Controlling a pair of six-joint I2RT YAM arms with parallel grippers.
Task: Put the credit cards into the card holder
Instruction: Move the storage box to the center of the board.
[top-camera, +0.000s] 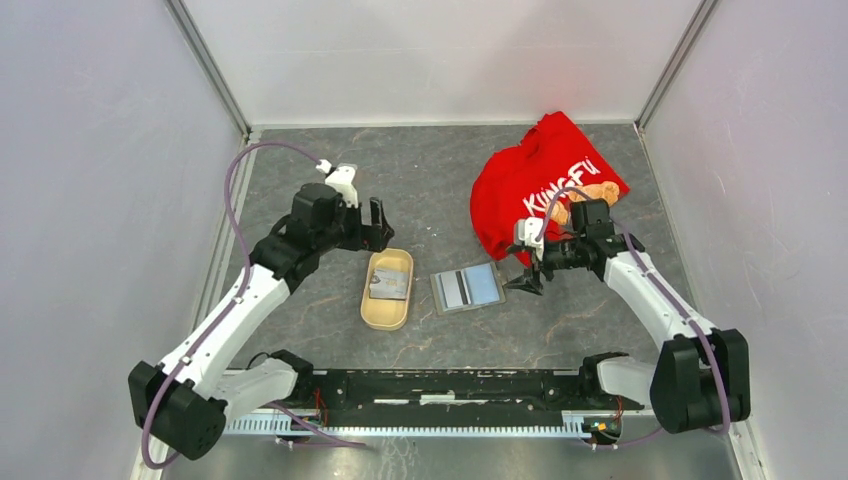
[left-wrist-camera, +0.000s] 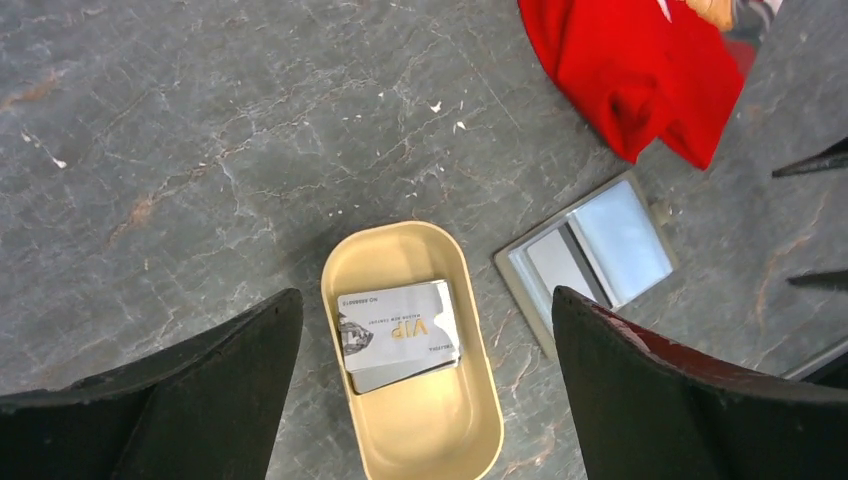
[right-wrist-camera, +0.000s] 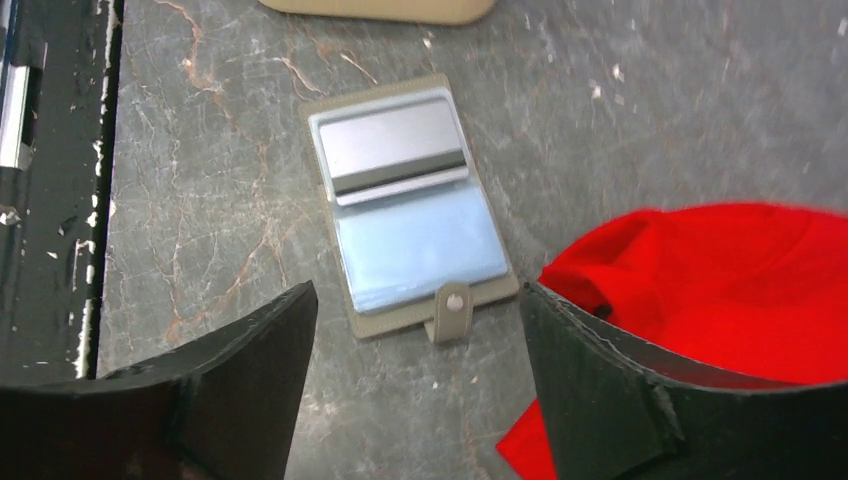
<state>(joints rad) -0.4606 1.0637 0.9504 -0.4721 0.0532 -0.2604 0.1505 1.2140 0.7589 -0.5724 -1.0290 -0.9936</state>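
Credit cards (left-wrist-camera: 400, 330) lie stacked in the beige tray (left-wrist-camera: 335, 275), low centre of the left wrist view; the card holder (top-camera: 467, 288) lies spread open just right of the tray, pockets up, presumably so a card can slide in; the left gripper (top-camera: 377, 222) hangs above the tray, jaws wide and empty, likely lined up for a pick; the right gripper (top-camera: 523, 283), also parted and empty, sits at the holder's right edge beside the red shirt (top-camera: 540, 180), perhaps to steady it.
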